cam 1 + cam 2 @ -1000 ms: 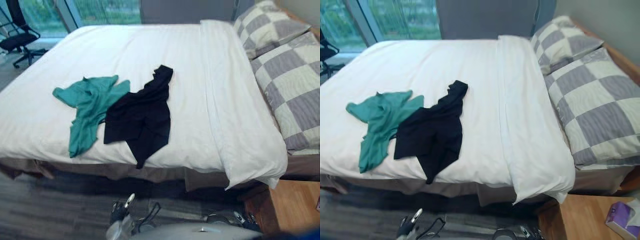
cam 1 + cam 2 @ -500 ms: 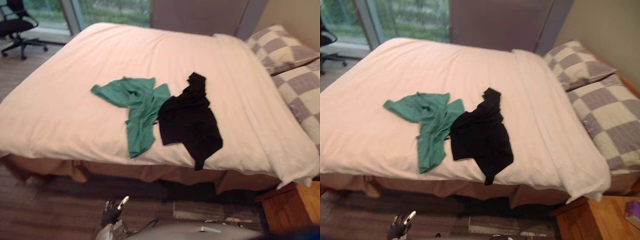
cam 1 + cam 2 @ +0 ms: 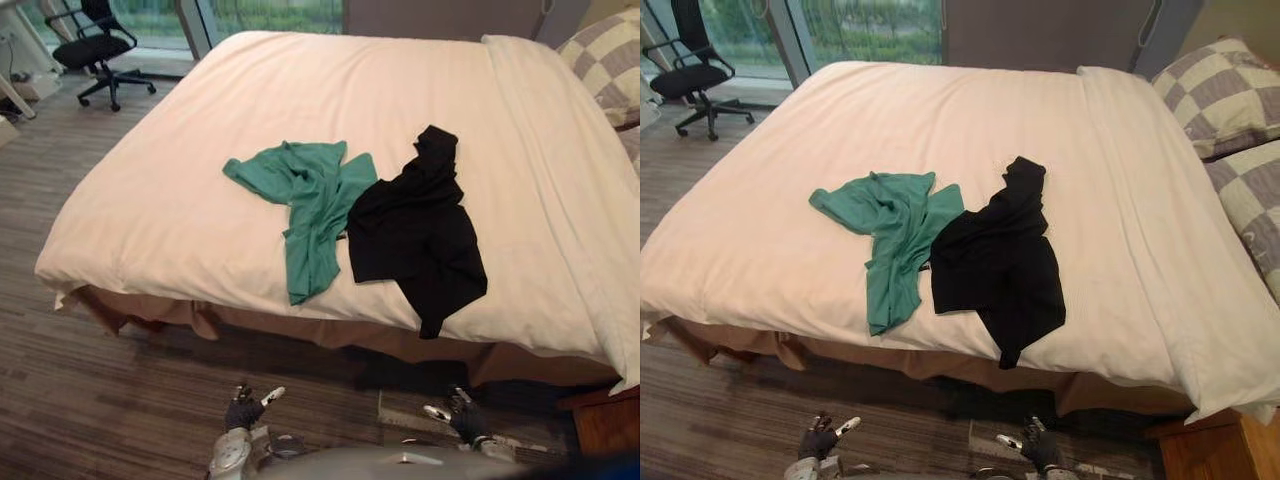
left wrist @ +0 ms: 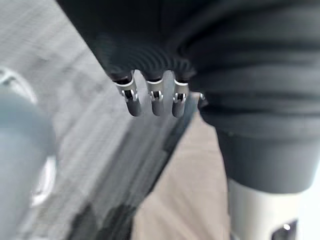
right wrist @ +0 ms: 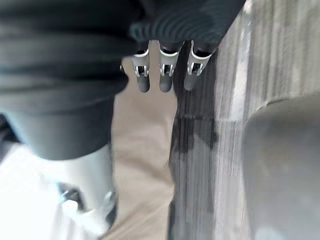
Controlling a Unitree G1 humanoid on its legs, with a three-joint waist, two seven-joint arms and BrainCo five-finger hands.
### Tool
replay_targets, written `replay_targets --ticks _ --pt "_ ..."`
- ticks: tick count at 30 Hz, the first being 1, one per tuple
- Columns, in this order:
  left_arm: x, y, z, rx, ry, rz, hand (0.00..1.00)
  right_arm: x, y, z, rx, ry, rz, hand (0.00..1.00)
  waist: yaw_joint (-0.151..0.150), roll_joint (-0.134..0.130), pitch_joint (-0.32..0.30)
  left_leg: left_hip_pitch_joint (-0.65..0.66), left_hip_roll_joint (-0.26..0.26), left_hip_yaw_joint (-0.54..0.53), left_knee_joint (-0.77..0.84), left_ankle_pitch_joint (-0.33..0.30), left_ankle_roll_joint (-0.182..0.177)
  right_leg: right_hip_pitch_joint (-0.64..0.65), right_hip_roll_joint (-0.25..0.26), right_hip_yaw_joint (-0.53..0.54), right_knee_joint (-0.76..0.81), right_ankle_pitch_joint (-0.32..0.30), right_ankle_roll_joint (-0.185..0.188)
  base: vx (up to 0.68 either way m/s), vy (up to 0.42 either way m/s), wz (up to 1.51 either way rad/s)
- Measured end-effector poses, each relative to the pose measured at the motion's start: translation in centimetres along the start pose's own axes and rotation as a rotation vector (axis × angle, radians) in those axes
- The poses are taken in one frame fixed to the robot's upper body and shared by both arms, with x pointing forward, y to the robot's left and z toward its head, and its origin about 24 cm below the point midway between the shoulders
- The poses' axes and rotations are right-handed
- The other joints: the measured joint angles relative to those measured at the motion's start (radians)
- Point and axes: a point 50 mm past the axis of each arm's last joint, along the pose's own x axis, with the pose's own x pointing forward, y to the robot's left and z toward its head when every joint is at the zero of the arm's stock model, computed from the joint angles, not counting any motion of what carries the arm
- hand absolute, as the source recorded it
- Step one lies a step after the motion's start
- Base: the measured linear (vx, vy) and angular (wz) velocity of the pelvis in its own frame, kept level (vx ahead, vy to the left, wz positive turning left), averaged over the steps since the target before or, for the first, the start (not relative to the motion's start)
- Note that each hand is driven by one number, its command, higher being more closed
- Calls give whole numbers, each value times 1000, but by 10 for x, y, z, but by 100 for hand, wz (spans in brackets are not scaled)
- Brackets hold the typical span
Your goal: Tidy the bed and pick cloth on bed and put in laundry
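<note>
White bed [image 3: 250, 90] bears green cloth [image 3: 310, 200] touching black cloth [image 3: 420, 225]; office chair [image 3: 95, 45] beyond.

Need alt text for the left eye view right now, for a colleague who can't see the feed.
A green garment and a black garment lie crumpled side by side, edges meeting, near the robot-side edge of a white-covered bed. Below, the left hand and right hand hang open and empty above the floor.
</note>
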Motion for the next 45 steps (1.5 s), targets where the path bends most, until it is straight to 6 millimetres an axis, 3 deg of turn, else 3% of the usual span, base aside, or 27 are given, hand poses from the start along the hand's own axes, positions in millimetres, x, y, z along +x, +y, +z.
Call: replay_targets --ticks 2,3,4,5,6,8,10,14,15,19,20,24,28,32,34,35,37,38,39,40,42,43,45 --pt "-1 -2 -1 -2 -8 -27 0 0 -1 3 0 -15 -5 0 -3 7 -5 10 20 2 -85 -48 15 -8 -16 19 7 -1 11 60 185 -38" --pt "-3 -4 -2 3 -11 -53 0 0 -1 3 -1 -16 -4 0 -3 5 -7 49 19 0 -273 -43 19 -25 -39 46 15 4 30 81 224 -43" --pt "-5 -4 -6 9 -3 -69 0 -1 -2 3 -1 -15 -7 0 -3 8 -9 94 14 -12 -465 18 21 -44 -55 65 27 0 53 105 292 -39" --pt "-6 -5 -7 10 0 -80 0 -1 -3 4 -3 -16 -8 0 -4 14 -13 106 11 -24 -529 62 27 -50 -59 68 30 -3 64 133 326 -23" --pt "-8 -12 -11 0 8 -106 0 -2 -6 4 -20 -15 -15 0 -6 39 -28 136 4 -71 -634 147 -40 -61 -66 85 38 -9 97 170 321 -8" --pt "-7 -11 -8 2 -8 -109 0 -1 0 1 -18 0 1 0 -3 16 -31 150 -43 -49 -668 134 -50 -55 -103 93 22 1 119 154 268 -4" --pt "-6 -2 -6 5 -18 -96 0 0 14 -3 9 14 24 0 4 -24 -50 160 -88 -25 -680 115 -57 -52 -149 95 6 14 142 84 171 -7" --pt "-8 -3 -11 -22 19 -120 0 3 25 -2 25 10 31 0 6 -25 -54 243 -142 0 -758 113 -60 -46 -193 81 36 7 150 21 90 -21" --pt "-9 -2 -16 -19 44 -121 0 3 24 -3 24 17 22 0 3 -14 -58 267 -153 7 -796 122 -67 -53 -200 28 53 9 151 9 58 -30" --pt "-10 4 -28 56 123 -118 0 6 17 -7 90 48 -50 0 -4 -10 -75 294 -155 32 -879 168 -77 -48 -172 -18 -13 58 162 27 7 -25" --pt "-9 5 -29 71 146 -105 0 5 13 -9 153 57 -92 0 -9 -2 -71 293 -150 32 -900 183 -77 -39 -158 -19 -59 88 158 26 -43 -10" --pt "-7 12 -30 29 186 -10 0 -2 -5 -23 382 98 -277 0 -8 -9 -52 329 -128 61 -903 185 -76 1 -127 -16 -122 143 133 11 -34 -27" --pt "-12 34 -41 -223 294 209 0 -26 -41 -47 692 102 -601 0 -12 -12 -48 367 -128 113 -903 166 -88 10 -127 5 -139 148 136 -40 -24 -39" --pt "-15 62 -39 -410 299 398 0 -50 -75 -48 758 5 -795 0 -13 0 -42 378 -127 132 -901 155 -91 10 -128 4 -147 152 142 -68 -37 -20" --pt "-12 94 -15 -488 195 500 0 -65 -113 -22 712 -166 -882 0 -13 4 -43 367 -125 133 -902 142 -96 8 -128 -7 -149 149 142 -90 -52 2" --pt "-11 102 -7 -494 165 515 0 -68 -122 -15 689 -204 -894 0 -14 3 -43 360 -124 132 -903 139 -97 5 -129 -12 -149 149 143 -100 -64 21" --pt "-8 143 46 -509 -45 574 0 -87 -165 35 499 -427 -921 0 -14 8 -65 331 -123 108 -908 142 -99 -7 -129 -38 -152 148 144 -49 -51 28" --pt "-9 150 56 -504 -78 582 0 -90 -171 44 462 -460 -919 0 -15 6 -68 325 -122 103 -908 144 -99 -8 -129 -44 -153 148 145 11 -45 33" --pt "-11 170 88 -475 -189 606 0 -97 -185 72 347 -549 -911 0 -19 5 -76 310 -122 79 -907 148 -99 -10 -127 -59 -157 150 150 41 -59 28" --pt "-13 179 101 -462 -242 618 0 -99 -189 85 302 -586 -906 0 -22 5 -78 307 -122 71 -904 154 -100 -11 -126 -65 -159 151 151 65 -61 32" --pt "-18 199 161 -413 -449 627 0 -105 -198 131 148 -711 -862 0 -25 1 -85 284 -122 43 -901 172 -92 -17 -124 -78 -160 152 152 86 -62 29" --pt "-20 201 176 -399 -497 612 0 -106 -199 140 116 -735 -853 0 -24 -2 -86 279 -122 37 -897 172 -91 -18 -124 -81 -160 153 152 82 -62 30" --pt "-33 201 240 -337 -729 486 0 -112 -194 187 -23 -863 -789 0 -24 -17 -87 269 -121 12 -892 172 -91 -11 -124 -106 -159 153 151 68 -40 25"
